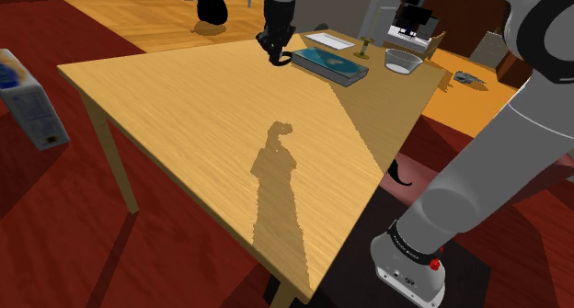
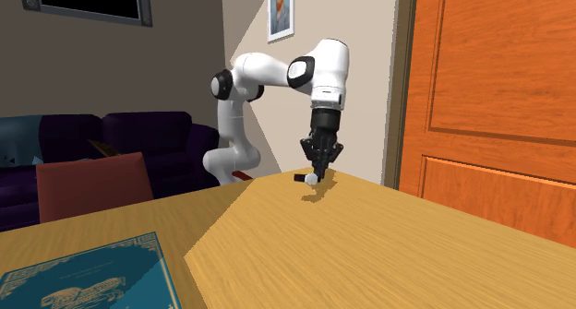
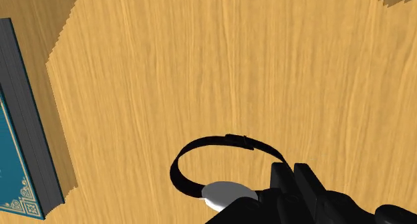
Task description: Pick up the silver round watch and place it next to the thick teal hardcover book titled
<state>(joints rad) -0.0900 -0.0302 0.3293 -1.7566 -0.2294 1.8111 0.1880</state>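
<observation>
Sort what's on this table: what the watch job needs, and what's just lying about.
For the job:
- watch, black strap and pale round face, clasped in the gripper
- teal book, which the watch goes next to

Lying about:
- grey bowl
- flat white tray

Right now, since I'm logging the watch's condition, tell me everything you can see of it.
The watch has a pale, silvery round face and a thin black strap closed into a loop, with a small keeper band on it. The gripper clasps it by the strap, beside the face, partly covering it, and holds it seemingly just above the wooden table, where a shadow falls beneath. The teal book lies apart from it.
</observation>
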